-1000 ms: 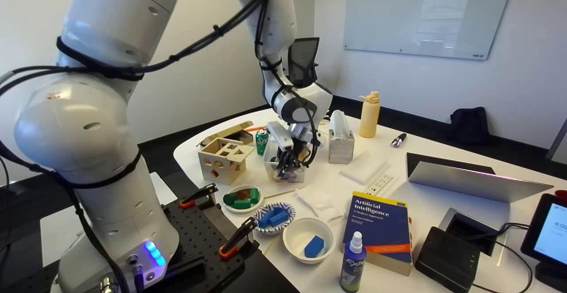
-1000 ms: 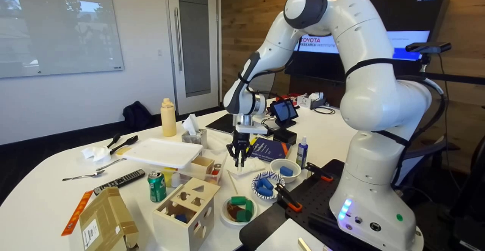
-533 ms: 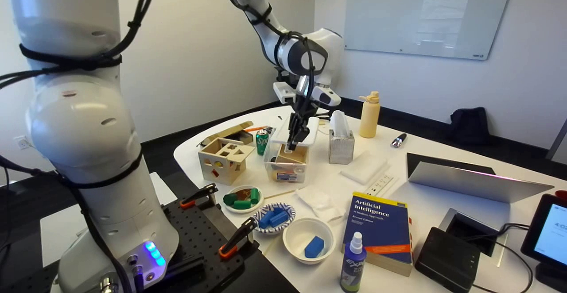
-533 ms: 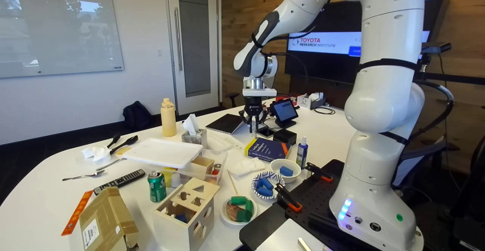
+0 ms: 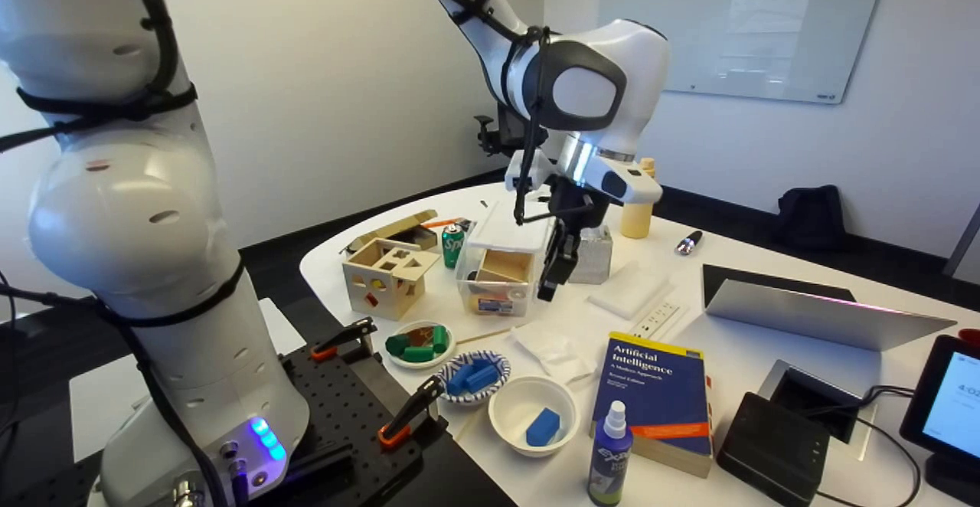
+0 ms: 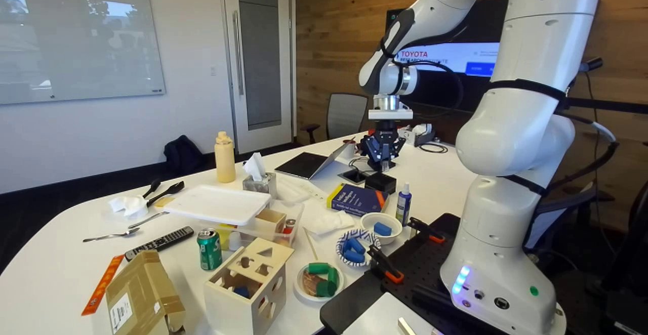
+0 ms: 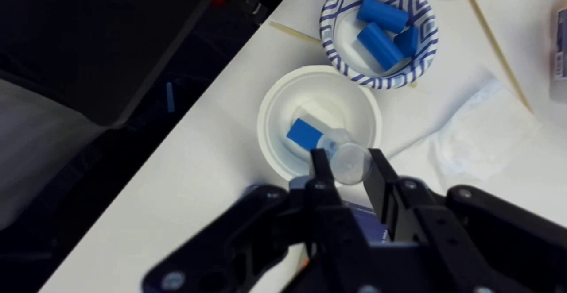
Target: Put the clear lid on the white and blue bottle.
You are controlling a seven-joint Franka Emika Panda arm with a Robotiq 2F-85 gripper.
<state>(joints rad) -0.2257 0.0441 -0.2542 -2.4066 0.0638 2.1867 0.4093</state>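
Partly closed, the end effector [image 7: 349,156] pinches the clear lid [image 7: 352,165] above the tabletop [image 6: 50,274]; the wrist view shows it overlapping the white bowl [image 7: 277,116]; both exterior views show the blue bottle [image 5: 610,457], hard to make out in the wrist view, upright beside the book [image 5: 651,388], near the tabletop's edge by the arm's base [image 6: 498,269].

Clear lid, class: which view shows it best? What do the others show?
Wrist view: the lid shows large, held in the pincer. In an exterior view the lid is tiny; in an exterior view I make out the pincer but no lid.
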